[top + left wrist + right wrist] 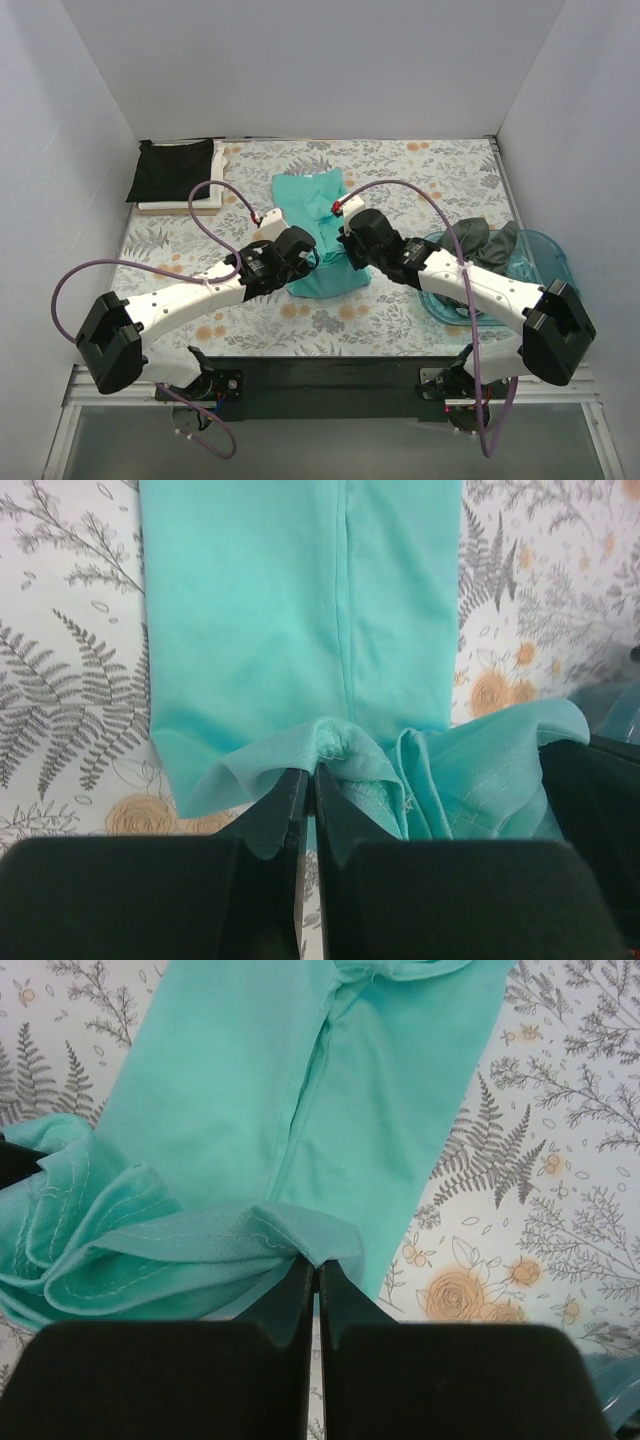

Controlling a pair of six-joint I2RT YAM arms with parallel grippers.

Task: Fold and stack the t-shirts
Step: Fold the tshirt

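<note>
A teal t-shirt [315,215] lies as a long narrow strip in the middle of the table, its near end lifted and bunched. My left gripper [305,252] is shut on the near left hem of the teal shirt [300,630]. My right gripper [345,245] is shut on the near right hem of the teal shirt [330,1090]. Both hold the hem well above the cloth. A folded black t-shirt [172,170] lies on a folded white t-shirt [180,206] at the far left. A dark grey t-shirt [478,240] sits crumpled in the tray.
A translucent blue plastic tray [545,255] stands at the right, behind my right arm. The floral tablecloth [420,170] covers the table. White walls close in the back and sides. Purple cables loop over both arms.
</note>
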